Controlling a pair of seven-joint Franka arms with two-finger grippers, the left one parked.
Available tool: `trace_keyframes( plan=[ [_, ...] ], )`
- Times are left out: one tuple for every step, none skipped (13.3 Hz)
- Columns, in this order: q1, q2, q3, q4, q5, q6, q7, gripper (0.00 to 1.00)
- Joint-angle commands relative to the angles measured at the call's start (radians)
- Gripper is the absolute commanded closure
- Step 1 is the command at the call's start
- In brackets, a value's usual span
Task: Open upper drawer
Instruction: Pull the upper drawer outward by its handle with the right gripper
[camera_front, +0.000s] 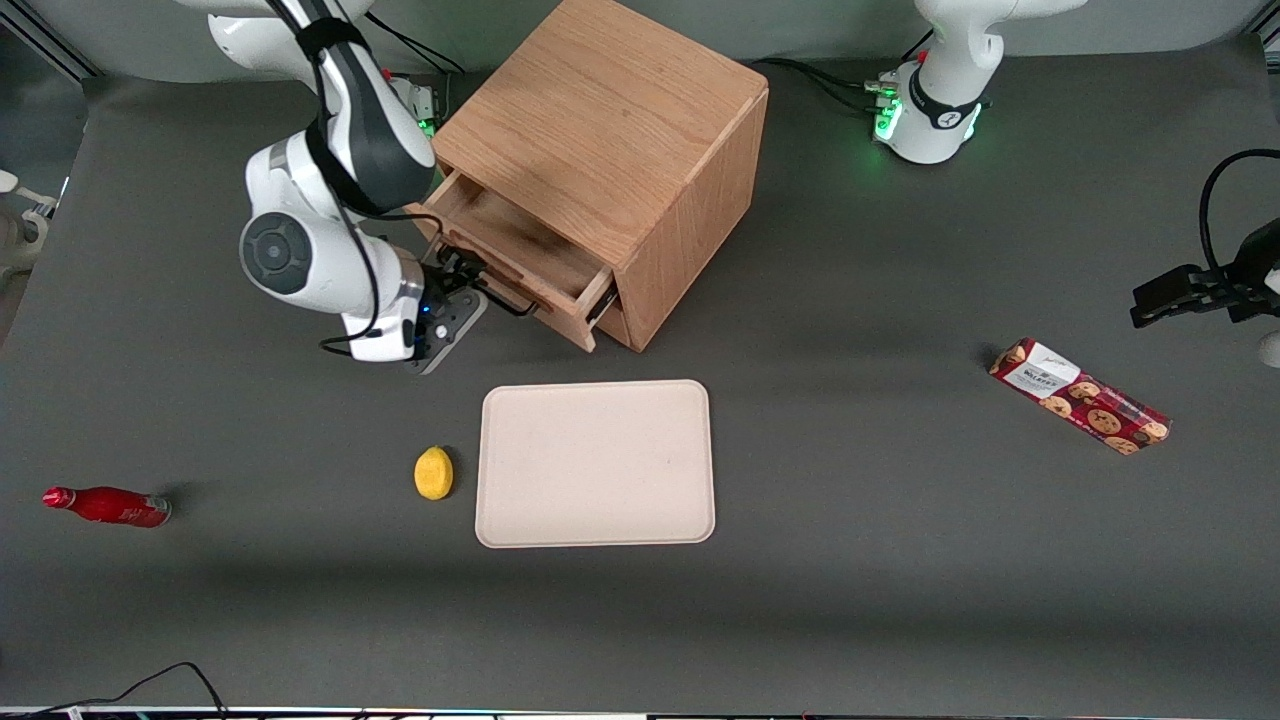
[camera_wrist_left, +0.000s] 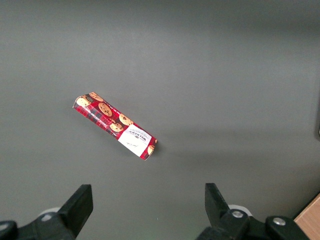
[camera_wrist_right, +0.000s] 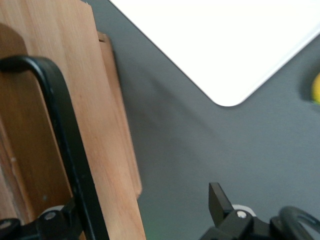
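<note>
The oak cabinet (camera_front: 610, 130) stands at the back of the table. Its upper drawer (camera_front: 520, 245) is pulled partly out, and its inside shows. My right gripper (camera_front: 470, 290) is in front of the drawer, at its thin black bar handle (camera_front: 505, 298). In the right wrist view the gripper (camera_wrist_right: 145, 210) is open, with its fingers wide apart. The handle (camera_wrist_right: 65, 145) runs close beside one finger (camera_wrist_right: 52, 220), and the drawer's oak front (camera_wrist_right: 100, 165) lies between the fingers. The other finger (camera_wrist_right: 218, 200) is over the grey table. The bottom drawer is mostly hidden under the upper one.
A beige tray (camera_front: 595, 465) lies nearer the front camera than the cabinet, with a lemon (camera_front: 433, 472) beside it. A red bottle (camera_front: 105, 505) lies toward the working arm's end of the table. A cookie box (camera_front: 1080, 395) lies toward the parked arm's end.
</note>
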Motion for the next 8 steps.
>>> trace_keyframes(
  plan=[
    [-0.008,0.049,-0.032,0.058,-0.017,-0.001,-0.06,0.0],
    [-0.008,0.063,-0.049,0.073,-0.017,-0.001,-0.074,0.0],
    [-0.008,0.077,-0.058,0.087,-0.017,-0.001,-0.09,0.0],
    [-0.013,0.089,-0.063,0.104,-0.017,-0.001,-0.1,0.0],
    [-0.017,0.103,-0.074,0.122,-0.017,-0.001,-0.113,0.0],
    [-0.017,0.115,-0.08,0.134,-0.015,-0.001,-0.122,0.0],
    [-0.02,0.129,-0.08,0.156,-0.013,-0.001,-0.126,0.0],
    [-0.02,0.141,-0.08,0.174,-0.009,-0.001,-0.127,0.0]
  ],
)
